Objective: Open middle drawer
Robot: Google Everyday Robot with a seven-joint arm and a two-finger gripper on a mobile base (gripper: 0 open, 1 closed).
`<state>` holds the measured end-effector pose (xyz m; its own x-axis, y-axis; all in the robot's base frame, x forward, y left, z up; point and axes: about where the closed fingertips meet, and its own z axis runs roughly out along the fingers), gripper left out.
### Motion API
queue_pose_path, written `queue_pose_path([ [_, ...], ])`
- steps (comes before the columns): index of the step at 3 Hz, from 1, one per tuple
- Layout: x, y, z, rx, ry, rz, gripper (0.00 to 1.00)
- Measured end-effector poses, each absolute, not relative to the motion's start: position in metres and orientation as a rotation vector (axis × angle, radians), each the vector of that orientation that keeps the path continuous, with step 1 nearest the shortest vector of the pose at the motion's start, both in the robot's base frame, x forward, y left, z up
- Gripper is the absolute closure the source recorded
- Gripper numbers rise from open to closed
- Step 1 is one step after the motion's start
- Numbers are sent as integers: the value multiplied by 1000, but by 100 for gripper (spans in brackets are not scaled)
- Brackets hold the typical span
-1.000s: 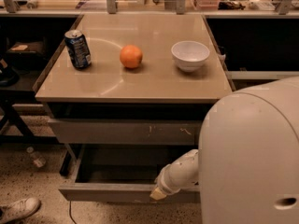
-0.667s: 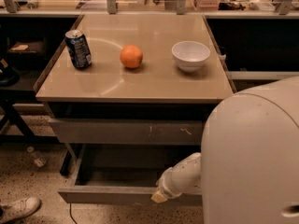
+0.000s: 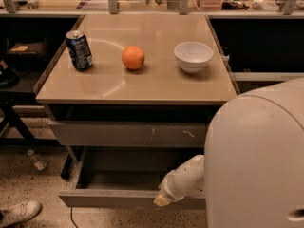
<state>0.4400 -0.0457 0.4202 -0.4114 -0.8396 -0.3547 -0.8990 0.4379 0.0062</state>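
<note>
- The middle drawer [image 3: 109, 199] is the lower grey one under the worktop [image 3: 142, 87]. It is wide and shallow, with a plain flat front and no handle.
- I see it pulled well out toward me. Its dark inside is open to view, and its front panel stands clear of the drawer with white scratch marks [image 3: 128, 134] just above, which is closed.
- Compared with a second ago, the drawer front sits a touch lower in my view, so it has come out slightly further. The claw has moved with it.
- The can [image 3: 79, 50], the orange [image 3: 133, 57] and the white bowl [image 3: 193, 56] have not shifted on the worktop.
- The claw [image 3: 161, 200] is at the top edge of the drawer front, right of its middle. Its pale yellowish tip is against the panel.
- The claw is shut, but I cannot tell whether it grips the edge or only rests on it.
- The white arm [image 3: 187, 177] reaches the claw from the right, out from behind the robot's rounded body [image 3: 256, 160], which fills the lower right of my view.
</note>
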Motion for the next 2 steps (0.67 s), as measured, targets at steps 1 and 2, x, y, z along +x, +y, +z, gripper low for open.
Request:
queue_pose_path([
  [1,433,-47,421,-1482,2419,291,100],
  [2,431,-46,423,-1476,2424,293,100],
])
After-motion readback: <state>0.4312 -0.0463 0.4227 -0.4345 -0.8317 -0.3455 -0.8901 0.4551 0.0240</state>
